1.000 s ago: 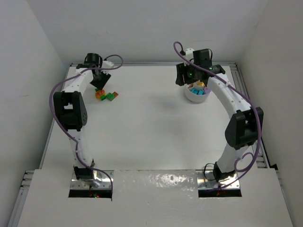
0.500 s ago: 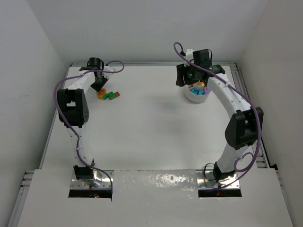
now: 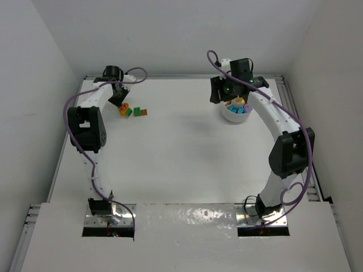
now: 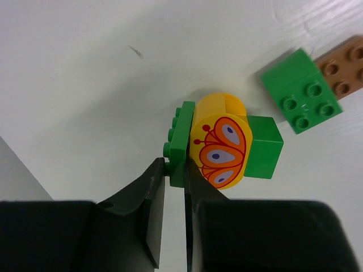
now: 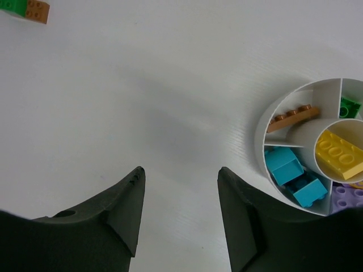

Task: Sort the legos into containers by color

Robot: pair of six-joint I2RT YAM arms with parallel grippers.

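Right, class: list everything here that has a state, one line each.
Left fingers: shut on thin green brick.
Right fingers: open, empty.
Yellow flower brick: sandwiched between thin green brick and green block.
Green square brick: loose on table, touching brown brick.
White dish: partly filled, colours separated.

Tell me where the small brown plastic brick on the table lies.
In the top view, the brown brick lies far left on the table, touching a square green brick, right of the left gripper.
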